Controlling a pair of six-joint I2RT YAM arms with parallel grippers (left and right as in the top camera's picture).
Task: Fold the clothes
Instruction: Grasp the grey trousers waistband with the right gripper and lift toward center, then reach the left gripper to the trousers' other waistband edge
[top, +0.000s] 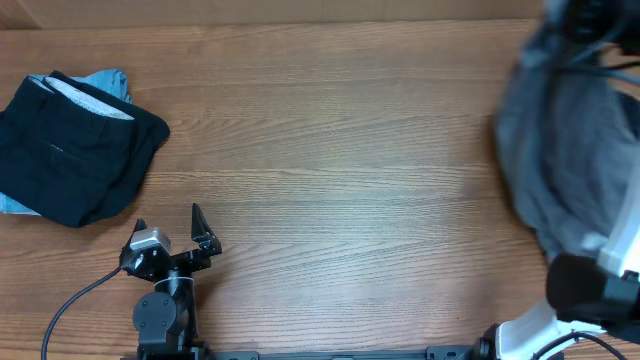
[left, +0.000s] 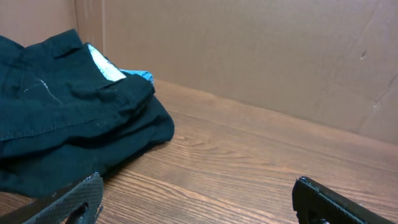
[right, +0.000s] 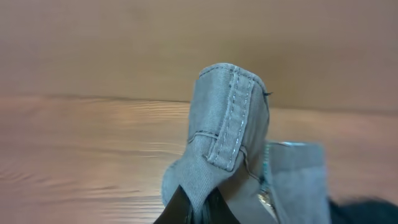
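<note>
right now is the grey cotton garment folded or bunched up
Bunched, not folded: the wrinkled grey cotton garment is a crumpled mass, a seamed edge pinched in the shut right pincer.

Blurred grey garment (top: 570, 150), partly beyond right edge

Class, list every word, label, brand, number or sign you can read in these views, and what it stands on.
None can be read.
The black garment has a pale inner lining with no lettering visible.
The grey garment shows only stitching.
The table and the brown wall bear no print.
</note>
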